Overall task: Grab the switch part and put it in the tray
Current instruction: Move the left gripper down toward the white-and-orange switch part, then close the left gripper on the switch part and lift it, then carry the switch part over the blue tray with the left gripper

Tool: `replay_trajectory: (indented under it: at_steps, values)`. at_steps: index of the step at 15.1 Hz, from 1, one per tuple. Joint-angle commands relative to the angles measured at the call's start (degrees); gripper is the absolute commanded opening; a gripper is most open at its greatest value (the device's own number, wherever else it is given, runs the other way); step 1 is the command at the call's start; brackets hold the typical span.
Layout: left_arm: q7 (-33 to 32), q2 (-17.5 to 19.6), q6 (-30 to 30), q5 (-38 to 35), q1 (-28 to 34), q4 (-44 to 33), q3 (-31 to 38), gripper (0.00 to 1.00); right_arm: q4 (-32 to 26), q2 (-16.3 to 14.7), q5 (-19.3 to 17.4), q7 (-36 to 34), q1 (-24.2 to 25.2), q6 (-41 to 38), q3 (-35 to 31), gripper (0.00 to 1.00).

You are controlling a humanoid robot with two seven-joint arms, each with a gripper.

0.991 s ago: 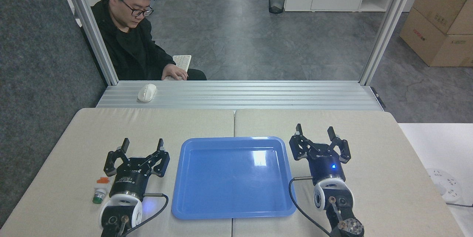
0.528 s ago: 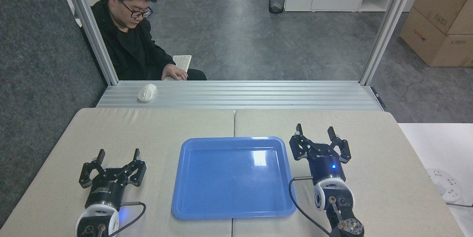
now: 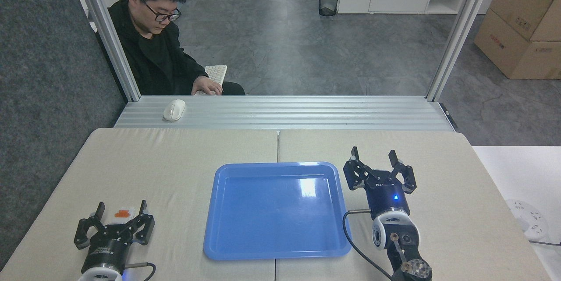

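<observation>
Head view: the left gripper [image 3: 122, 212] is spread wide near the table's front-left corner, with the switch part [image 3: 123, 213] lying between its fingertips; only the part's orange and white top shows, the rest is hidden behind the gripper. The right gripper [image 3: 379, 158] is wide open, holding nothing, just right of the tray [image 3: 245, 252], which is bare inside.

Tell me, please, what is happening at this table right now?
A two-armed robot is set to move a switch part into the blue tray. The left gripper hangs open low over the part, whose orange top shows between its fingers; nothing is gripped yet. The right gripper hangs open beside the tray's right edge. The tray holds nothing. A person sits behind the table with one hand at a keyboard.
</observation>
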Motion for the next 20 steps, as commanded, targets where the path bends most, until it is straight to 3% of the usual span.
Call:
replay_trajectory:
  at_steps: [1,5,6,7,9,12,15,20]
  values:
    - [0.87,1.79,-0.2,-0.35,0.77,9.45,1.88,1.0,0.0,-0.06,0.0,0.02,0.0,0.01,-0.01,1.0]
    - [0.96,1.71,-2.91,-0.44,0.94,10.51,1.0,0.98,0.0,0.02,0.0,0.02,0.0,0.01,0.08,1.0]
    - [0.96,1.71,-3.8,-0.44,0.94,11.04,1.0,0.92,0.0,0.02,0.0,0.02,0.0,0.01,-0.01,1.0]
    - [0.96,1.71,-3.98,-0.44,0.94,11.22,1.0,0.81,0.0,0.02,0.0,0.02,0.0,0.01,0.08,1.0]
    - [0.96,2.05,-4.68,-0.53,1.03,11.4,0.91,0.45,0.0,0.02,0.0,0.02,0.0,0.01,0.08,1.0]
    - [0.96,3.29,-5.56,-0.44,2.0,11.05,1.0,0.01,0.0,-0.06,0.0,0.02,0.0,0.01,0.08,1.0]
    - [0.88,3.73,-5.65,-0.09,1.82,5.89,1.09,0.0,0.0,-0.06,0.0,0.02,0.0,0.01,0.08,1.0]
    - [-1.14,1.54,-12.14,0.52,2.17,-20.2,-0.57,0.0,0.0,-0.06,0.17,0.02,0.0,0.01,0.08,1.0]
